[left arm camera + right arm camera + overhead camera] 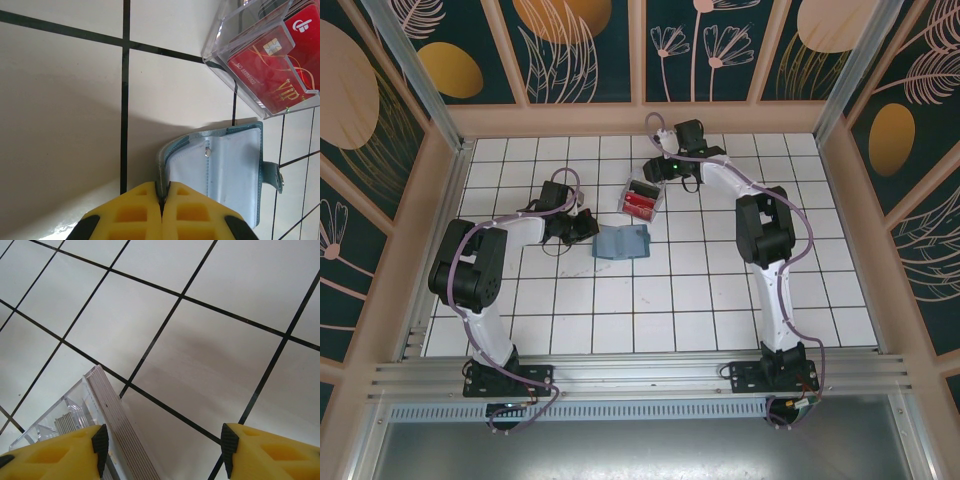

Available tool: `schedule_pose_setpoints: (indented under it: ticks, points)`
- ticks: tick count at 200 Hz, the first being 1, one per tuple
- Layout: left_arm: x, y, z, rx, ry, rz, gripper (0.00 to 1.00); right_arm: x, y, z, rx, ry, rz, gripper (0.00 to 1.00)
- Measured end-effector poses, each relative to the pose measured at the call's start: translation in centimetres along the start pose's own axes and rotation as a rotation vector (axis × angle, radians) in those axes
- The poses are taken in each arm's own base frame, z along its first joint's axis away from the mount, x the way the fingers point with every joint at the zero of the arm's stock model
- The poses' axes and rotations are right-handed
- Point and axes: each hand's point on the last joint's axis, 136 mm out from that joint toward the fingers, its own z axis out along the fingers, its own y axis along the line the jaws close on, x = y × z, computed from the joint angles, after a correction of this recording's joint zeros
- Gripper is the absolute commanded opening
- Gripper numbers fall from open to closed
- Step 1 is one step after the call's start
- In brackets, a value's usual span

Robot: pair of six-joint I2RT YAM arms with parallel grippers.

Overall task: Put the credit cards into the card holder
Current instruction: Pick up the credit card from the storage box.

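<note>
**Left claw pinches the wallet, right claw wide over the tray**

Down on the white tiled table [620, 300], the teal card holder [622, 242] sits near the middle. It lies just on the arms' side of the clear tray [642, 198], close to it but not touching.

Left wrist view now: the left gripper [161, 200] is clamped tight, its 2 yellow fingers [135, 217] pressed together. The near edge of the card holder [230, 170] is caught in the seam between them. The holder shows its pale blue inside face, a small metal snap [208, 151] on it, a teal border round the rim and a strap [276, 176] sticking out on the right.

Above it the clear tray [220, 42] carries the credit cards [265, 70]. They are red, stacked leaning inside, the front one with gold "VIP" lettering and a chip. All the cards that can be seen are in that tray.

Over to the right arm: from overhead the right gripper [655, 170] hovers at the tray's far end. Its own camera has the right gripper [165, 445] spread wide, nothing clasped. The clear tray [60, 415] pokes in beside the left-hand finger [65, 455], its ribbed rim running down between the jaws. Bare tile lies under the other finger [270, 455].
</note>
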Motion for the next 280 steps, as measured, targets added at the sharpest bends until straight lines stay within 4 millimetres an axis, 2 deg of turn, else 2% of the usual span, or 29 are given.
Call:
schedule_pose_setpoints:
  ticks: [33,62,119,178,280]
  points:
    - [0.0,0.0,0.0,0.000,0.000,0.000,0.00,0.1,0.4,0.0,-0.021,0.004,-0.007,0.71]
    - [0.0,0.0,0.0,0.000,0.000,0.000,0.00,0.4,0.7,-0.1,-0.037,0.024,-0.006,0.71]
    - [0.0,0.0,0.0,0.000,0.000,0.000,0.00,-0.6,0.8,0.1,-0.042,0.011,-0.013,0.71]
    - [0.0,0.0,0.0,0.000,0.000,-0.001,0.00,1.4,0.3,1.4,-0.043,0.067,0.009,0.71]
    - [0.0,0.0,0.0,0.000,0.000,-0.001,0.00,1.2,0.3,1.6,-0.027,0.064,0.003,0.64]
